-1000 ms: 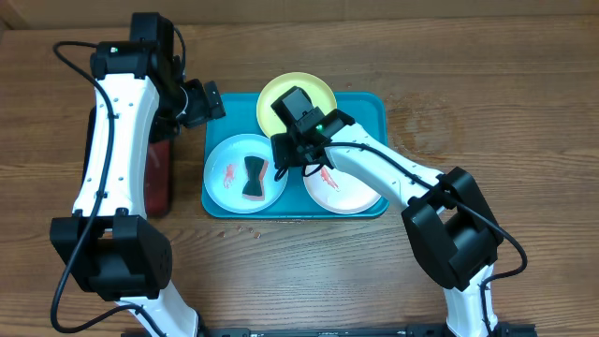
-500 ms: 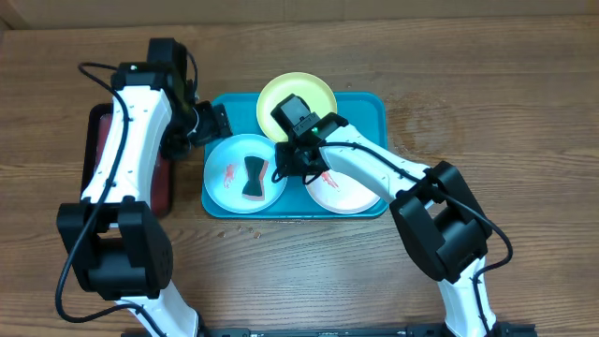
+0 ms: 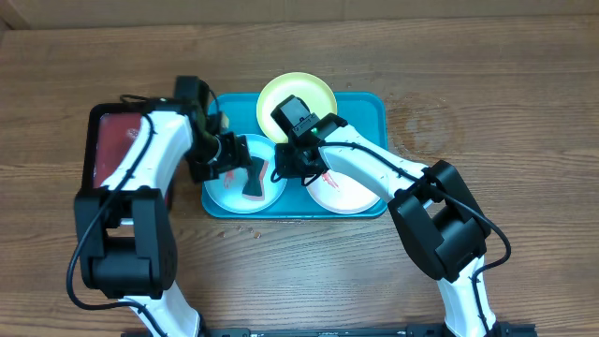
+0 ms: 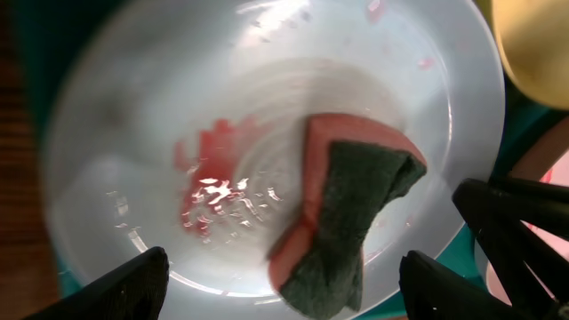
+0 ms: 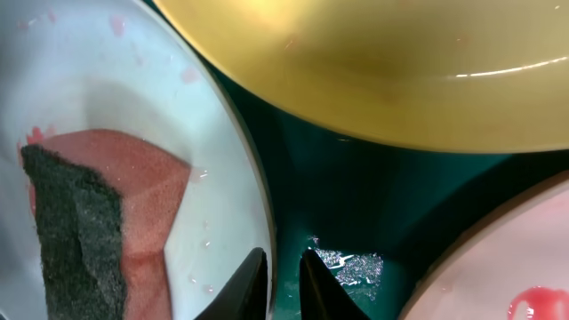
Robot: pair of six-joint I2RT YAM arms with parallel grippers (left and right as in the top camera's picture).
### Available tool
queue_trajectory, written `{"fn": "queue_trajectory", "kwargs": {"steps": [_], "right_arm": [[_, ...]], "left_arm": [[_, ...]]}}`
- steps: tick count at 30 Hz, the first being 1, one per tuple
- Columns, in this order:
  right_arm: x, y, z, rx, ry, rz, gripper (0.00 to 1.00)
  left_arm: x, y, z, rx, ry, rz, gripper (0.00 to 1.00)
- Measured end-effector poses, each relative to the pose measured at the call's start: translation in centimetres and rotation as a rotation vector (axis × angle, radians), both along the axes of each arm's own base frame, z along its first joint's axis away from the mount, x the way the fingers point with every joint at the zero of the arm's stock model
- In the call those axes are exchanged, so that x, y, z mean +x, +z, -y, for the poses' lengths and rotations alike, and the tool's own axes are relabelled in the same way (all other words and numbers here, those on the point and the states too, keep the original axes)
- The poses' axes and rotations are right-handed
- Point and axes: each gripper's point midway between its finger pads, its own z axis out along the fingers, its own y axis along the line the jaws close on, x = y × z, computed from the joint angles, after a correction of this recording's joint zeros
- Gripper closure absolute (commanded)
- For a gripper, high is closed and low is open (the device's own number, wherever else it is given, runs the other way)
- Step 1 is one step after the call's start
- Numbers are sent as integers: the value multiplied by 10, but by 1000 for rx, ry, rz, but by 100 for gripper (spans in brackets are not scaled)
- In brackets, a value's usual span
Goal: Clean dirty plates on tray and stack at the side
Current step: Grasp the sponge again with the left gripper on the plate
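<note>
The turquoise tray (image 3: 370,108) holds three plates. The yellow-green plate (image 3: 298,94) is at the back. The white plate (image 3: 351,192), with red smears, is at the front right. The pale blue plate (image 3: 225,183) is at the front left, with a red smear (image 4: 209,173) and a red-and-dark-green sponge (image 3: 254,178) lying in it. My left gripper (image 4: 284,289) is open wide just above this plate, with the sponge (image 4: 347,222) below its fingers. My right gripper (image 5: 283,284) is slightly open around the pale blue plate's right rim (image 5: 253,178), one finger inside and one over the tray floor (image 5: 373,196).
A dark red, black-rimmed tray (image 3: 117,131) lies left of the turquoise tray, partly under my left arm. Bare wooden table surrounds both trays. A few small droplets lie in front of the turquoise tray (image 3: 248,227).
My left arm has swung right, from beside the dark red tray to over the pale blue plate and sponge. My right gripper has stayed at the plate's rim.
</note>
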Motion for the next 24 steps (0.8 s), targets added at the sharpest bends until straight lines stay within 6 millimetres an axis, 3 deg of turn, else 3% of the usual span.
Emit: {"fn": "queue_trajectory", "kwargs": {"steps": [6,11,20,24], "right_arm": [[0,0,0,1,1,-1,86],[-3,-5,2,-1,-7,-13,89],[-5,-6,2,0,-16,-23,89],[-5,-8,2,-2,-17,-26,89]], "left_arm": [[-7,-12,25,-29,-64,10,19],[-5,-13,34,-38,-88,29,37],[0,-12,36,-35,-105,59,37],[-1,-14,41,-25,-119,58,52]]}}
